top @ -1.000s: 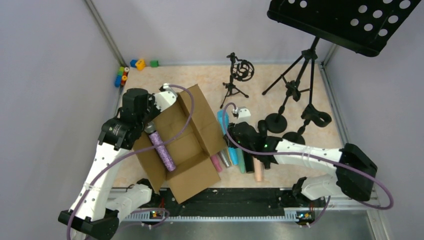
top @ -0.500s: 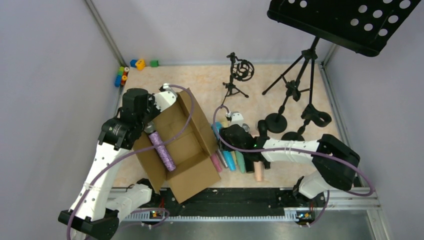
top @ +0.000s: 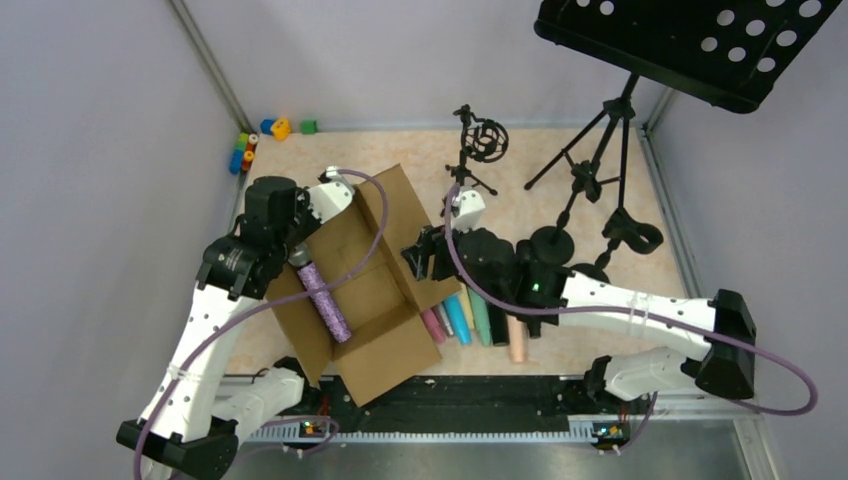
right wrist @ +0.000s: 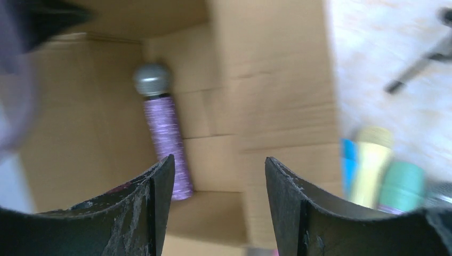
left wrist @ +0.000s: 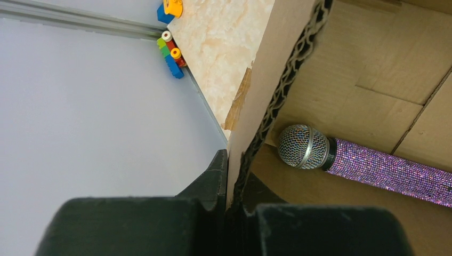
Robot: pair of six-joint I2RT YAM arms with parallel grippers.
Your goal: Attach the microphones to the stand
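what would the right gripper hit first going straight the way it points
Probably the cardboard box, floor or flap just right of the purple microphone; blur leaves depth unclear.

Left arm point(top: 197, 335) and right arm point(top: 625, 298) wear white shells joined by rounded black housings; the left one's shell is dotted with small dark holes; a lilac cable point(top: 372, 222) loops off each arm; a green light point(top: 538, 288) glows on the right arm's black section mid-frame; the left tool point(left wrist: 234, 184) is matte black; the right tool point(right wrist: 218, 162) has black fingers point(right wrist: 290, 208) scuffed whitish along their inner edges.
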